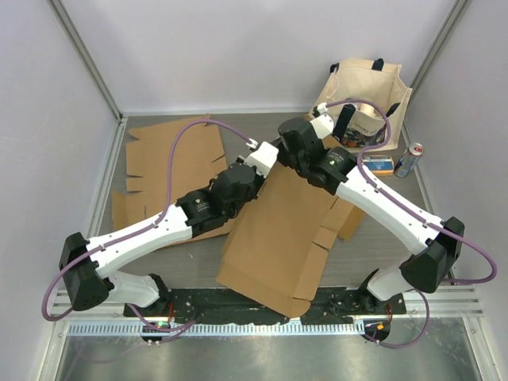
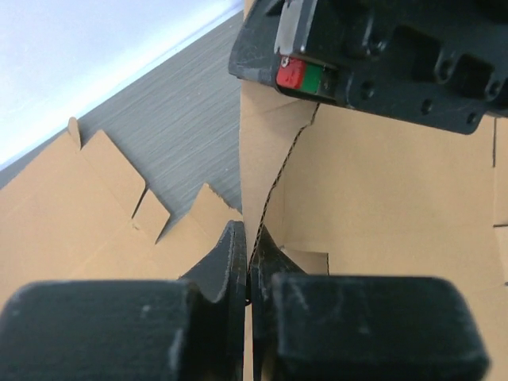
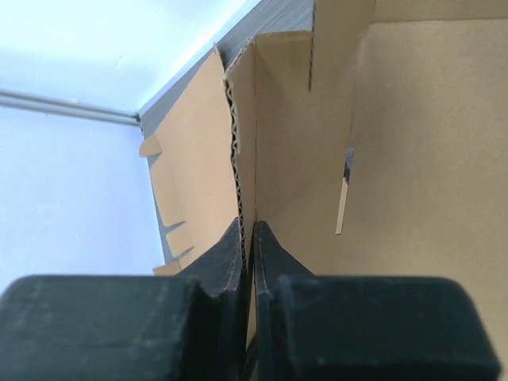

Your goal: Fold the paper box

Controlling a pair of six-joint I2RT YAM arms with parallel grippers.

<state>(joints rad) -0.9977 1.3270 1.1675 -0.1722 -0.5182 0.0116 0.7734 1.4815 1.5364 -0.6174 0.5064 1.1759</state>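
On box (image 1: 278,230): left hand (image 2: 250,262), right hand (image 3: 250,246)

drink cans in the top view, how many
1: a drink can stands at the far right edge, beside the tote bag; more may be hidden inside the bag.

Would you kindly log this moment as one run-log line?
task: fold paper box | left gripper: shut on paper box edge | right gripper: shut on paper box edge | fold: unfinished

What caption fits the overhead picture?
Left end effector and right end effector both pinch the far edge of a cardboard box.
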